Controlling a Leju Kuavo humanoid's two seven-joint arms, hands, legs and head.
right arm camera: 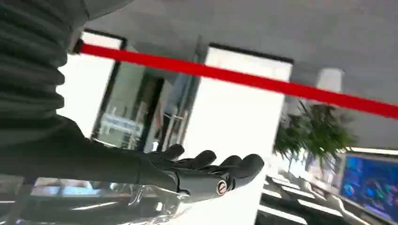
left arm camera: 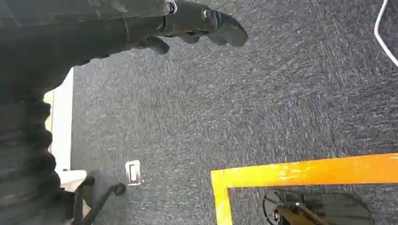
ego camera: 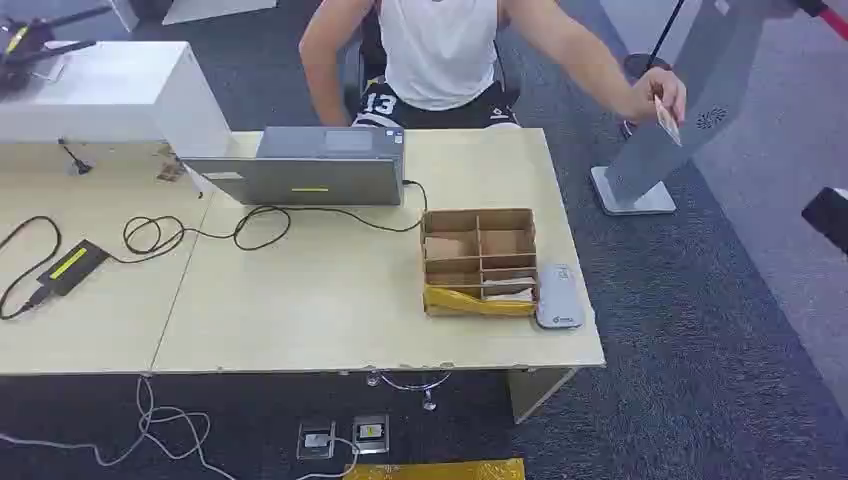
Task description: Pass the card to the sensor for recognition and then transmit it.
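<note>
A person seated behind the table holds a card (ego camera: 667,120) out to the right, beyond the table's far right corner. A grey card sensor (ego camera: 560,297) lies flat near the table's right edge, beside a brown compartment box (ego camera: 480,260). In the right wrist view my right hand (right arm camera: 202,171) is raised, its fingers stretched out and apart with nothing in them. A dark part of my right arm (ego camera: 828,215) shows at the head view's right edge, well away from the card. My left hand (left arm camera: 202,23) hangs over the carpet, fingers extended and holding nothing.
A grey laptop (ego camera: 310,165) stands at the table's back middle, with black cables and a power brick (ego camera: 70,265) to its left. A white box (ego camera: 110,90) sits at the back left. A grey floor stand (ego camera: 680,110) rises right of the table. Yellow tape (left arm camera: 300,171) marks the carpet.
</note>
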